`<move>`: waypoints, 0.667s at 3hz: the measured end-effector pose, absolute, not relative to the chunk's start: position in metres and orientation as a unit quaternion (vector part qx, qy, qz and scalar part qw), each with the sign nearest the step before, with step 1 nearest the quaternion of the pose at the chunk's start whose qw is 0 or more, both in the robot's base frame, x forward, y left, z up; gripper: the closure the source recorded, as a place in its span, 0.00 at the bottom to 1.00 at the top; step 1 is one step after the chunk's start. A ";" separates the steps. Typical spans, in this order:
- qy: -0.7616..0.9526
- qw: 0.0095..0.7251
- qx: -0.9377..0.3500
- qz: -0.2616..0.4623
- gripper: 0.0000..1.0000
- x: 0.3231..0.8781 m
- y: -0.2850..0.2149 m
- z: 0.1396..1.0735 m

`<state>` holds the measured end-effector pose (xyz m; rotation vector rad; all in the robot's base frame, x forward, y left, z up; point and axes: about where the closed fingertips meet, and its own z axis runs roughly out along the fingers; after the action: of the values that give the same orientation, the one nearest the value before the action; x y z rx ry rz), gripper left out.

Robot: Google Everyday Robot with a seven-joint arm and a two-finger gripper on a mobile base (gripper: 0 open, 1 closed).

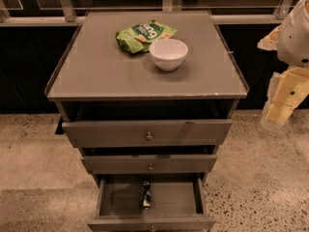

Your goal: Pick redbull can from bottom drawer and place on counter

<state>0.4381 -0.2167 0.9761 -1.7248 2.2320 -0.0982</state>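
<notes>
The redbull can (146, 194) lies on its side in the middle of the bottom drawer (118, 201), which is pulled out towards me. The counter (101, 69) is the grey top of the cabinet above. My gripper (279, 114), pale yellow on a white arm, hangs at the right edge of the view. It is off to the right of the cabinet, well above the height of the counter, and far from the can. It holds nothing that I can see.
A white bowl (168, 53) and a green snack bag (144, 35) sit at the back of the counter. The top drawer (106, 133) and the middle drawer (113, 164) stick out slightly. Speckled floor surrounds the cabinet, with a dark wall and rail behind.
</notes>
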 end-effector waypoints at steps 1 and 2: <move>0.781 0.159 -0.603 -0.034 0.00 0.438 -0.217 0.976; 0.783 0.190 -0.591 -0.036 0.00 0.437 -0.215 0.971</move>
<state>0.4366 -0.2146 0.9715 -1.6594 2.2011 -0.1003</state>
